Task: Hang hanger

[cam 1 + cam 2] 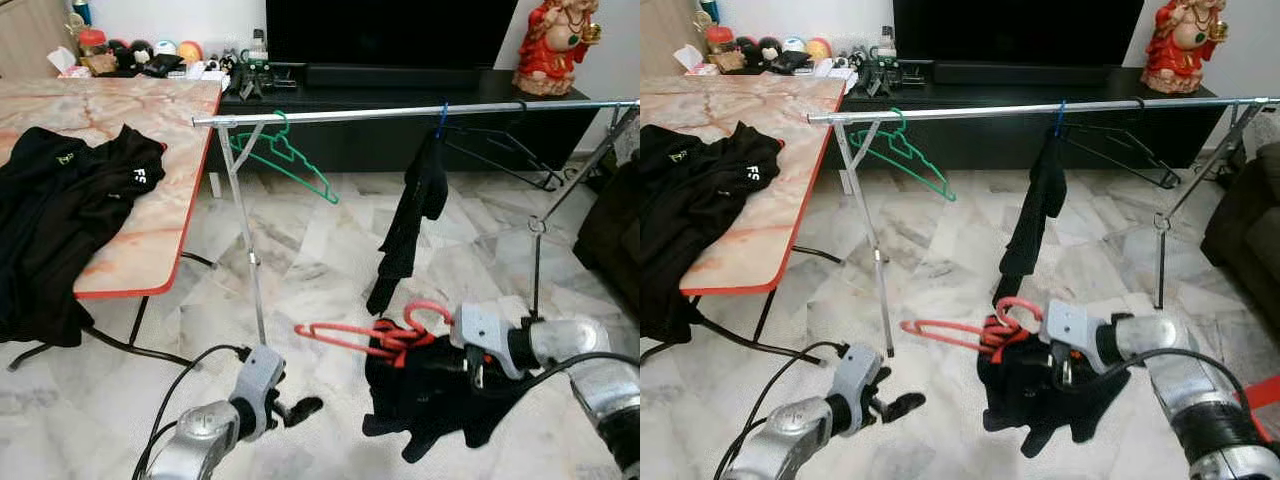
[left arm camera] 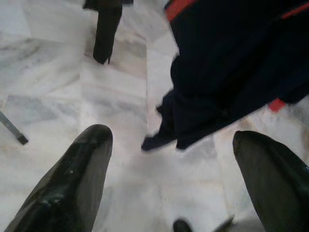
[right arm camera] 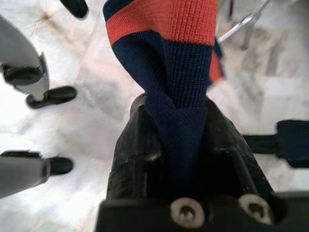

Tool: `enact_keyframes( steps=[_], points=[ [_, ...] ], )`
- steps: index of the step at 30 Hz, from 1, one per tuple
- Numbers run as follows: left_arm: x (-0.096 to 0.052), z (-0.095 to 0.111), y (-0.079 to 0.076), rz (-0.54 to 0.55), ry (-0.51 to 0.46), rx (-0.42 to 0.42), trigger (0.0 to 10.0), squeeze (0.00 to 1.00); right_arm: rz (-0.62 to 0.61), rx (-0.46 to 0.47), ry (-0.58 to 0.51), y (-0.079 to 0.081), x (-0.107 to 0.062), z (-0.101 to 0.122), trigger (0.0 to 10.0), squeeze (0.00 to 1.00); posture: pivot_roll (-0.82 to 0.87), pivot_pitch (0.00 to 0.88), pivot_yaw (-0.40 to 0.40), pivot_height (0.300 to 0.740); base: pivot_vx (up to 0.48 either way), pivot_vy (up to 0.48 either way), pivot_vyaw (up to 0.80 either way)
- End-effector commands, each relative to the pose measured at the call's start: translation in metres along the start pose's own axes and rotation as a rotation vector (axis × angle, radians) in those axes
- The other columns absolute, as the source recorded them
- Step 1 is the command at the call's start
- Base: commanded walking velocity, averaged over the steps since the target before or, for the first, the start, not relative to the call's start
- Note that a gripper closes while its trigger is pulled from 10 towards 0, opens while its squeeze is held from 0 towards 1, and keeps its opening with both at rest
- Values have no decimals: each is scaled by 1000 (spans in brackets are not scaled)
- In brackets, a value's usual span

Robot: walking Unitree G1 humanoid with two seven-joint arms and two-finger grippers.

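Fingers of the right gripper (image 3: pixel 181 145) are clamped on a fold of dark navy cloth with an orange-red band, part of the dark garment (image 1: pixel 430 400) that hangs bunched below that gripper, well above the floor. The red hanger (image 1: pixel 375 335) is threaded through the top of this garment: its hook curls up just beside the silver wrist, and its long arm points out level toward the robot's left, ending in open air above the tiles. The lower edge of the garment hangs apart from the floor as far as the head views show.

To the left and lower, the left gripper (image 1: pixel 300 408) is empty, its two black fingers (image 2: pixel 72 179) spread wide with pale marble between them; the garment's hem lies just beyond their tips.

Between the two arms and the rack is a stretch of bare marble floor (image 1: pixel 320 250). The silver rail (image 1: pixel 400 113) runs level across the scene, beyond both grippers. On it hang a green hanger (image 1: pixel 285 160) near the left end, a black garment (image 1: pixel 410 215) on a blue hook near the middle, and a dark hanger (image 1: pixel 500 150) further right; the rail shows bare between green hanger and black garment. The rack's left post (image 1: pixel 248 240) stands near the table edge (image 1: pixel 185 215), red-rimmed, with a black jacket (image 1: pixel 60 210) lying on top. A dark sofa (image 1: pixel 610 235) is at the far right
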State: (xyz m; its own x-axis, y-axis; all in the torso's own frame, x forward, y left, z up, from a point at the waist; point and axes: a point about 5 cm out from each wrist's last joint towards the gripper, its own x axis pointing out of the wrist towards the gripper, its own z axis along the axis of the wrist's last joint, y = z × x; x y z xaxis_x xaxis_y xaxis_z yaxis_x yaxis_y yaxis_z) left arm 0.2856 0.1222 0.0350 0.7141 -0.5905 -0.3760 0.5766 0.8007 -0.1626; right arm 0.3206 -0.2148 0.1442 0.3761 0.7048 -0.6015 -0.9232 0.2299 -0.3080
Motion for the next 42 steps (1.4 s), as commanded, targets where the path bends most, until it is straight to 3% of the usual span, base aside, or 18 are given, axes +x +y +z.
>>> enact_keyframes(
  steps=[1,5,7,8,9,15,19,31,36,37,38,39,42],
  points=[
    [1,-8,1,8,4,-52,10000,1000,-32,-41,-57,-9,-11,18,0,0,9,102,-56,740,0,0,0],
    [3,-12,4,24,7,-72,10000,1000,-26,-79,-86,-10,-13,31,0,0,8,107,-61,740,0,0,0],
    [3,-10,8,46,-33,-120,10000,1000,-29,-104,-123,-12,-15,43,0,0,6,110,-63,740,0,0,0],
    [4,-9,9,52,-48,-137,10000,690,-29,-114,-135,-12,-16,48,0,0,4,112,-65,740,0,0,0],
    [4,-9,9,56,-58,-152,10000,0,-27,-125,-145,-13,-16,52,0,0,4,112,-65,740,0,0,0],
    [9,-10,6,12,-82,-196,10000,0,17,-187,-185,-4,-14,74,0,0,-13,107,-76,740,0,0,0],
    [15,2,5,-3,-145,-195,10000,0,76,-228,-218,9,-12,89,0,0,-17,106,-82,740,0,0,0],
    [20,22,9,5,-281,-192,10000,0,137,-230,-203,24,-13,93,0,0,-31,105,-91,740,0,0,0],
    [21,24,8,-8,-279,-180,10000,0,134,-226,-198,24,-14,93,0,0,-30,104,-90,740,0,0,0],
    [21,23,8,-15,-276,-176,1569,0,131,-224,-195,24,-14,92,0,0,-28,102,-92,740,0,0,0],
    [21,22,8,-17,-276,-175,1569,0,131,-224,-195,24,-14,92,0,0,-28,102,-92,740,0,0,0],
    [21,21,7,-28,-276,-171,0,0,131,-223,-194,24,-14,92,0,0,-29,101,-91,740,0,0,0],
    [21,20,4,-53,-283,-173,0,0,127,-216,-191,23,-14,92,0,0,-28,98,-92,740,0,0,0]
  ],
)
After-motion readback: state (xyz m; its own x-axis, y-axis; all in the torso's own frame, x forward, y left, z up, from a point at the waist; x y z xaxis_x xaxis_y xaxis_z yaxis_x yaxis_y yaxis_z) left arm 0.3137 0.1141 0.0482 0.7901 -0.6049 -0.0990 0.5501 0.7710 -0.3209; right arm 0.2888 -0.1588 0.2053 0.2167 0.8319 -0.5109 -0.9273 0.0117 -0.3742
